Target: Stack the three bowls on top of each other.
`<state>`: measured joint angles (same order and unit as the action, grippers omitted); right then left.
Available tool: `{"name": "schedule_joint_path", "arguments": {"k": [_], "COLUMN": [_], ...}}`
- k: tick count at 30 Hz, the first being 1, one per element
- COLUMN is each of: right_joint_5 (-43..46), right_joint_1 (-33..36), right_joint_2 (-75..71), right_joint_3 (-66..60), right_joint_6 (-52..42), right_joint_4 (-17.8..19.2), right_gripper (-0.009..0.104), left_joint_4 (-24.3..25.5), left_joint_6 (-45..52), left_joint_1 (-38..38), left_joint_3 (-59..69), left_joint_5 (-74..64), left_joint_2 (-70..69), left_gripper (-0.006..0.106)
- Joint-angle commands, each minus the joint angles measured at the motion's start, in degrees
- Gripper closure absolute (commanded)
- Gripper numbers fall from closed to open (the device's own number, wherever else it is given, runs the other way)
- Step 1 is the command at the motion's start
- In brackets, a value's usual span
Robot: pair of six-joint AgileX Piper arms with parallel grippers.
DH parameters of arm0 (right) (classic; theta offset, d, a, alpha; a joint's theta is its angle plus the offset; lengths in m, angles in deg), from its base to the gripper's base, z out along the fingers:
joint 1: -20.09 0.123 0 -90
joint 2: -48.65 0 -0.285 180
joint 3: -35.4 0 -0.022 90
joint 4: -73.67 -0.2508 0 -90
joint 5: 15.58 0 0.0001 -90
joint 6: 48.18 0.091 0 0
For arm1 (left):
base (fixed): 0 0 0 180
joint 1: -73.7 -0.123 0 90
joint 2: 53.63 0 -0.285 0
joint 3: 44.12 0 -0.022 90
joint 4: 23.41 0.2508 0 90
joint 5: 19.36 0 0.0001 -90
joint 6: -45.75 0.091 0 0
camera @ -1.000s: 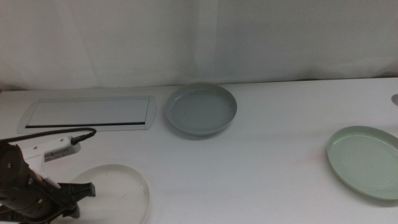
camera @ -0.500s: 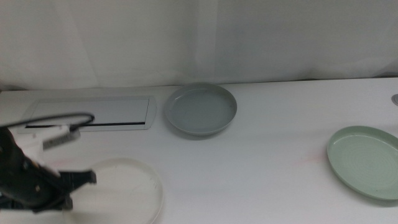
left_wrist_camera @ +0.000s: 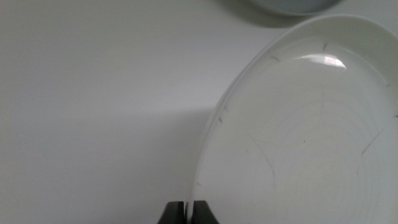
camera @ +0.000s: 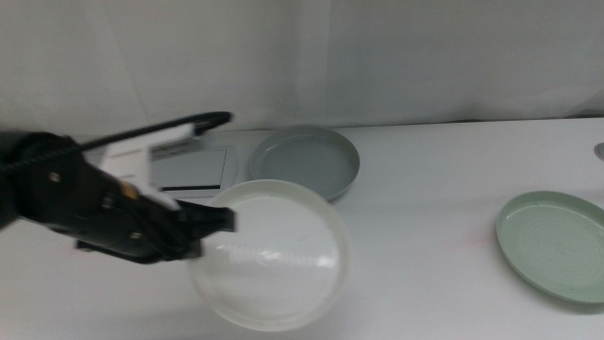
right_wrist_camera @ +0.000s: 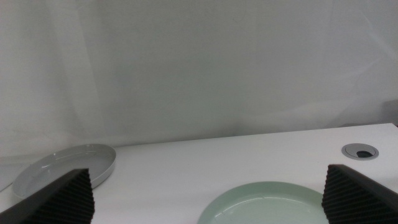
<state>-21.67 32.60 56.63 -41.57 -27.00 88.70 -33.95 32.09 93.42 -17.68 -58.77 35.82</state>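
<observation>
Middle view: my left gripper [camera: 219,220] pinches the smooth, round cream bowl [camera: 274,255] by its rim, blurred; my right gripper [right_wrist_camera: 208,198] waits, jaws spread.

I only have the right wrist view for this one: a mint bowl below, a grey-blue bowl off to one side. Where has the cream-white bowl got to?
Observer: The left gripper is shut on the cream-white bowl at its rim; the middle view shows it lifted off the table.
Operator: Where is it relative to the grey-blue bowl?
Observer: In the middle view its far edge overlaps the near rim of the grey-blue bowl, not centred over it.
Operator: And my right gripper?
Observer: The right gripper does not appear in the middle view; the mint bowl lies alone at the table's right side.
</observation>
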Motion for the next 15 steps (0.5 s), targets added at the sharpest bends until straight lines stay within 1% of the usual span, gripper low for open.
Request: {"name": "schedule_joint_path", "arguments": {"k": [1, 8, 15], "right_joint_5": [0.47, 0.47, 0.47], "right_joint_1": [-0.49, -0.49, -0.49], "right_joint_2": [-1.84, -1.84, -1.84], "right_joint_3": [-2.31, -2.31, -2.31], "right_joint_6": [-0.16, -0.16, -0.16], "right_joint_4": [0.64, 0.64, 0.64], "right_gripper": [-0.008, -0.008, -0.008], "left_joint_4": [-0.64, -0.64, -0.46], "left_joint_6": [-2.36, -4.62, -5.43], "left_joint_1": [3.94, 11.20, 12.29], "left_joint_3": [-0.46, -0.46, -0.46], "left_joint_5": [2.62, 8.00, 12.83], "left_joint_2": [0.81, 8.15, 15.47], "left_gripper": [0.103, 0.103, 0.103]}}
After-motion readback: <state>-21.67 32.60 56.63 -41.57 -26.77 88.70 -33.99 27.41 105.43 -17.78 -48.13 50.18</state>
